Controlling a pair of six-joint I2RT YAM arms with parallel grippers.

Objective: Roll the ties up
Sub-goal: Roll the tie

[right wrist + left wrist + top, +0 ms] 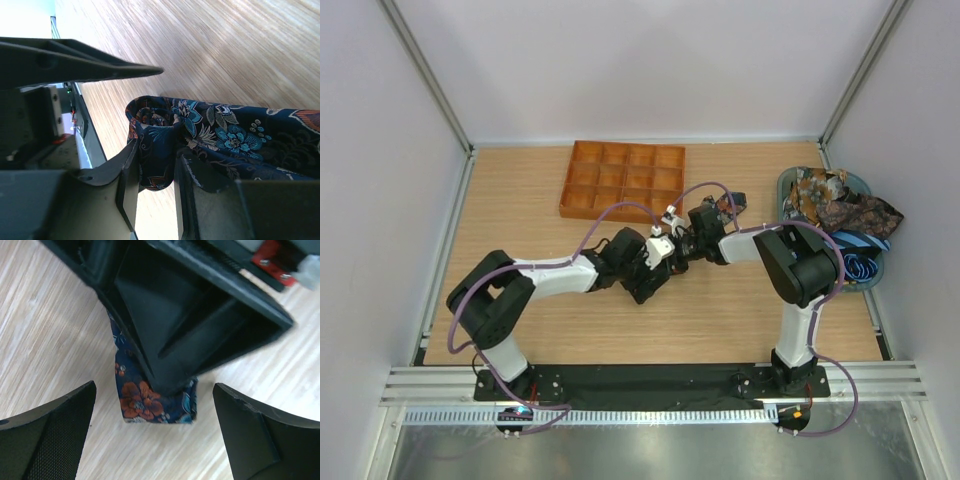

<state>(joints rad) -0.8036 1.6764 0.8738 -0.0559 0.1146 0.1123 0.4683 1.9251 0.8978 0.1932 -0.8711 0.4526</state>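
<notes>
A dark blue floral tie (225, 135) with teal and orange flowers is folded over itself, and my right gripper (156, 152) is shut on the fold, low over the wooden table. In the left wrist view the tie's squared lower end (155, 402) hangs out under the right gripper's black body (200, 315) and touches the table. My left gripper (155, 440) faces that end with its fingers (50, 435) wide open on either side, nothing between them. In the top view the two grippers, left (665, 258) and right (688, 243), meet at mid-table.
An orange gridded tray (623, 180) lies at the back, left of centre. A round basket (865, 268) at the right edge holds a heap of more patterned ties (840, 208). White walls close in the table on three sides.
</notes>
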